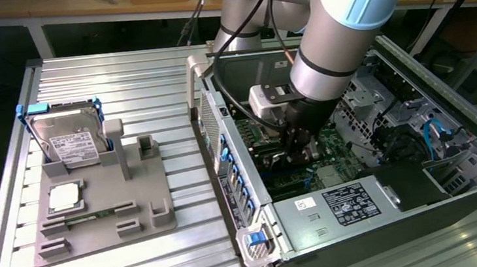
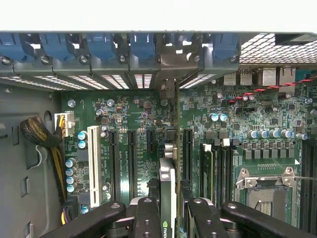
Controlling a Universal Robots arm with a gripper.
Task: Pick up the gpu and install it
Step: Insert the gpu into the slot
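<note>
The tool [image 2: 171, 212] is clamped on the gpu [image 2: 167, 177], which stands on edge over the motherboard [image 2: 143, 116] inside the computer case [image 1: 403, 204]. The card's long axis lies parallel to the expansion slots [image 2: 132, 158]. Its bracket end points toward the rear slot panel [image 2: 99, 79].

Bright even light, glare off the ribbed metal table [image 1: 110, 74], computer case [image 1: 221, 141] interior dimmer in shadow of the arm [image 1: 334, 39]; motherboard [image 2: 148, 114] evenly lit, white strip [image 2: 158, 15] beyond blown out.
</note>
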